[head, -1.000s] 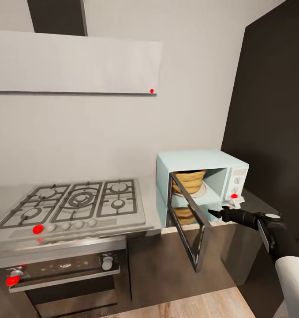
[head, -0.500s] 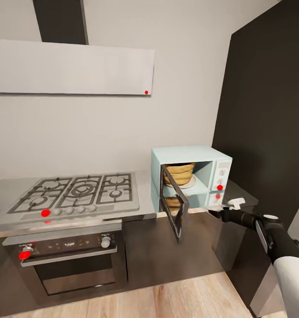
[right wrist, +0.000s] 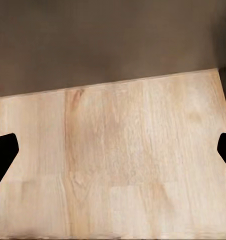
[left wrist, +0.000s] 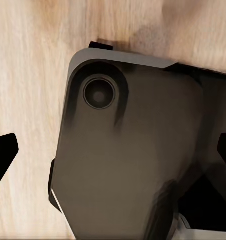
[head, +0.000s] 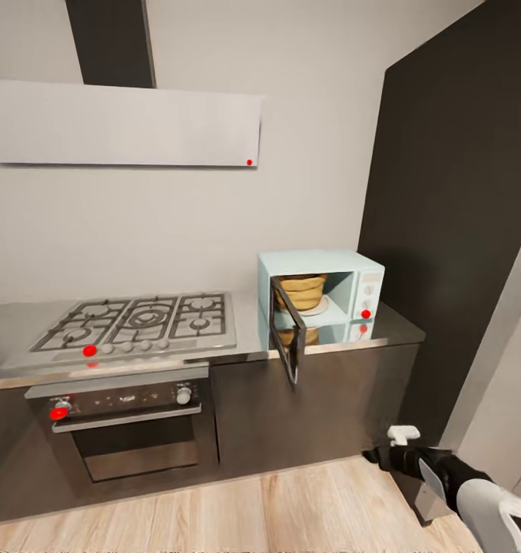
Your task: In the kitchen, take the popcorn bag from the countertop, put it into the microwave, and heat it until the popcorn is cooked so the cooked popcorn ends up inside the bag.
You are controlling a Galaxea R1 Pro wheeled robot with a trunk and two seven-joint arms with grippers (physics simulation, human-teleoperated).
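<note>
Tan burlap popcorn bag (head: 301,290) inside mint-blue box microwave (head: 320,298), dark glass door (head: 287,339) ajar — heating pending. Right hand (head: 383,453) low, fingers spread, empty. Next: shut door.

Kitchen fittings along a pale wall, above a wooden floor.

A steel gas hob (head: 137,324) with grey grates lies at 9 o'clock, a red-marked knob on its front edge. Under it sits a black oven (head: 126,426) with a steel handle. A white range hood (head: 122,123) hangs at 11 o'clock; a dark tall panel (head: 452,230) stands at 3 o'clock. Light wood floor (head: 237,511) runs at 6 o'clock.
</note>
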